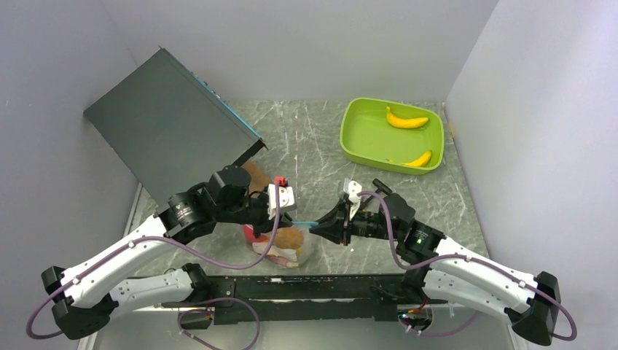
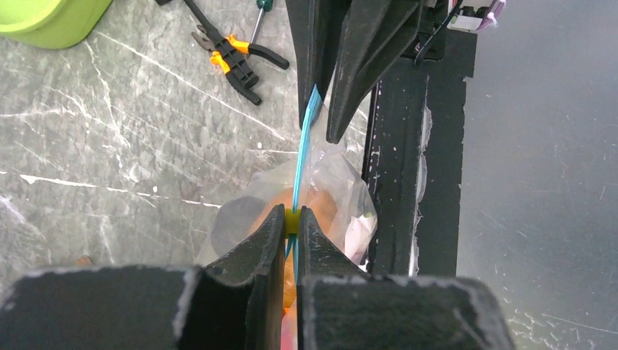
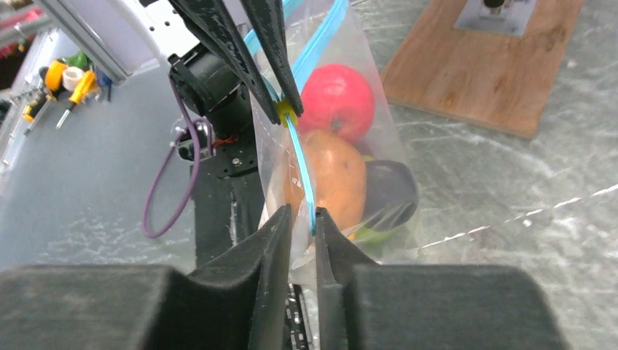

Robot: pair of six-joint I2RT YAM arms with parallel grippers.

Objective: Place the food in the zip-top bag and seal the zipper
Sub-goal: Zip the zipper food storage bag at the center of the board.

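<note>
The clear zip-top bag (image 1: 280, 249) hangs between my two grippers near the table's front edge. It holds a red apple (image 3: 337, 102), a brown-orange pear (image 3: 335, 179), a dark plum (image 3: 390, 193) and something green (image 3: 372, 235). My left gripper (image 2: 291, 215) is shut on the yellow slider (image 2: 291, 222) of the blue-green zipper (image 2: 302, 160). My right gripper (image 3: 302, 216) is slightly open at the zipper's end (image 3: 311, 211). The zipper (image 1: 306, 223) runs between them. Two yellow bananas (image 1: 407, 121) (image 1: 419, 159) lie in the lime tray (image 1: 357, 135).
A dark grey box (image 1: 167, 124) leans at the back left. Black-and-orange pliers (image 2: 233, 62) and a screwdriver (image 2: 260, 14) lie on the marble. A wooden board (image 3: 481, 58) lies beyond the bag. The black frame rail (image 2: 415, 146) runs right beside the bag.
</note>
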